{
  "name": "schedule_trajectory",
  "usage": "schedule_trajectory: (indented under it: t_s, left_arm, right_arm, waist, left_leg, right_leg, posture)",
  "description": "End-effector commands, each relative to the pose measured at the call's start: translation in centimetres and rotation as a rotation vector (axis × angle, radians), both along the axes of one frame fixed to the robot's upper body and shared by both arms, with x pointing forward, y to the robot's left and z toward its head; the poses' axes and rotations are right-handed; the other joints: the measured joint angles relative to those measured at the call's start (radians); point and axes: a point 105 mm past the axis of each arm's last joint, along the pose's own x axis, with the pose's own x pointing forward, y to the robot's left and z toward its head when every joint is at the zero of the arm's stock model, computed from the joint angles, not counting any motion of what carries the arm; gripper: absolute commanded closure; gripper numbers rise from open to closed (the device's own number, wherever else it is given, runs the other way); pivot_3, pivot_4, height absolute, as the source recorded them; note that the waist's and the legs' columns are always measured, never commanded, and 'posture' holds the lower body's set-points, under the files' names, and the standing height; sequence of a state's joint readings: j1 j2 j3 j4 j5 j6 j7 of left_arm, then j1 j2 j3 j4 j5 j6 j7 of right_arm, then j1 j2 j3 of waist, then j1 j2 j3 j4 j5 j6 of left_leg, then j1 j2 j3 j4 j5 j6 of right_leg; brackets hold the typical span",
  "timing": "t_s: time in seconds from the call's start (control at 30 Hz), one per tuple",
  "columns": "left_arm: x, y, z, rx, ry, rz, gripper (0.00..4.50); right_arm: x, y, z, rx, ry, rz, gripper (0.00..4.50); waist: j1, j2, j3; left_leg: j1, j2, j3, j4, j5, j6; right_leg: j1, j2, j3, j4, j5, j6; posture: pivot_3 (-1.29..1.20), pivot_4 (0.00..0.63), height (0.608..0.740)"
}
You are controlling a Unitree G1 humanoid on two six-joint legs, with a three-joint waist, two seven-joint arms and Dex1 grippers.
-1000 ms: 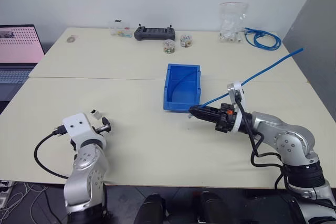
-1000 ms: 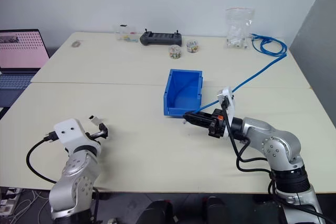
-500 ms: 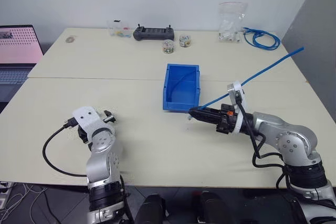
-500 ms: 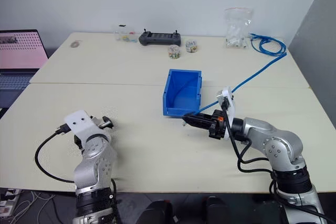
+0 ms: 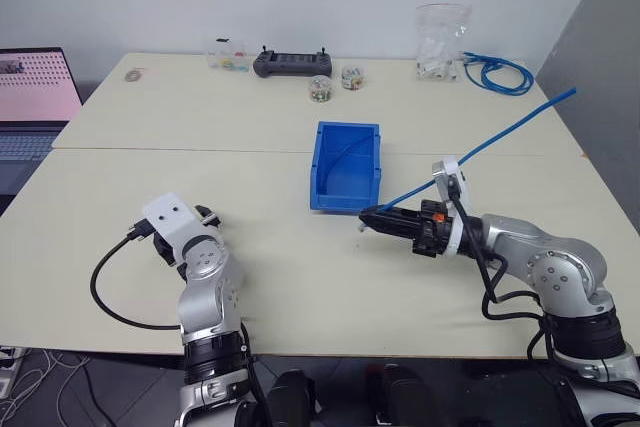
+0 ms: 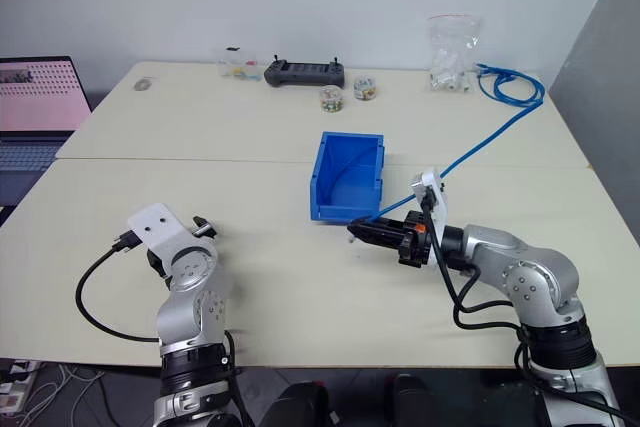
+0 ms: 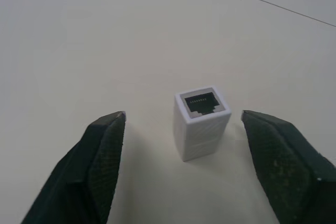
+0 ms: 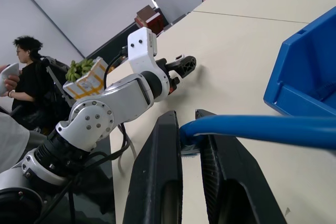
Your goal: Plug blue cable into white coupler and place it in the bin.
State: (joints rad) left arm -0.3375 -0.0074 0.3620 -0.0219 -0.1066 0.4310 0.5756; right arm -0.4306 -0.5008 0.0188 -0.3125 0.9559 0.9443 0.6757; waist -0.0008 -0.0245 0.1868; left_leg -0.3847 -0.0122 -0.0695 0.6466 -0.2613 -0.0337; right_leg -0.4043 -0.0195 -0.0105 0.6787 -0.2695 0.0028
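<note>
The white coupler (image 7: 202, 121) stands upright on the table with its dark socket facing up. My left gripper (image 7: 182, 116) is open, one finger on each side of the coupler with a gap on both sides; in the head view it (image 5: 205, 219) sits low at the table's front left. My right gripper (image 5: 366, 218) is shut on the blue cable (image 5: 500, 137) close to its plug end, just in front of the bin (image 5: 322, 162). The cable rises from the fingers to the back right. The bright blue bin is open-topped and sits mid-table.
A laptop (image 5: 30, 97) sits at the far left. Along the back edge are a black controller (image 5: 292, 63), small jars (image 5: 321, 88), a clear bag (image 5: 441, 42) and a coil of blue cables (image 5: 497, 72). A person (image 8: 26, 77) is off to the left.
My left arm has swung inward and forward and its wrist has turned, bringing the fingers around the coupler. The right gripper has kept still with the cable in it.
</note>
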Motion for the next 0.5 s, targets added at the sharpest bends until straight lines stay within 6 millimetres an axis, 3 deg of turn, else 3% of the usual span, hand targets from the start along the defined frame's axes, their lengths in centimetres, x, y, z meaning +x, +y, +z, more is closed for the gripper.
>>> schedule_trajectory:
  t_s: [0.03, 0.33, 0.5]
  left_arm:
    - [0.2, 0.4, 0.8, 0.018, -0.026, 0.015, 1.78]
    - [0.0, 0.6, 0.0, 0.009, 0.003, -0.003, 3.64]
    - [-0.9, 0.6, -0.9, 0.004, 0.046, -0.071, 3.72]
  right_arm:
    - [-0.6, -0.1, 1.2, 0.023, -0.049, 0.012, 4.32]
    - [-0.5, 0.0, 1.4, 0.026, -0.051, 0.008, 4.32]
    - [-0.4, 0.0, 1.3, 0.025, -0.056, -0.003, 4.32]
  waist:
    - [0.000, 0.000, 0.000]
    - [0.000, 0.000, 0.000]
    - [-0.002, 0.000, 0.000]
  left_leg:
    - [0.000, 0.000, 0.000, 0.000, 0.000, 0.000]
    - [0.000, 0.000, 0.000, 0.000, 0.000, 0.000]
    - [0.000, 0.000, 0.000, 0.000, 0.000, 0.000]
  right_leg:
    - [0.000, 0.000, 0.000, 0.000, 0.000, 0.000]
    - [0.000, 0.000, 0.000, 0.000, 0.000, 0.000]
    - [0.000, 0.000, 0.000, 0.000, 0.000, 0.000]
  posture:
    - [0.00, 0.150, 0.740]
    - [0.00, 0.150, 0.740]
    - [0.00, 0.150, 0.740]
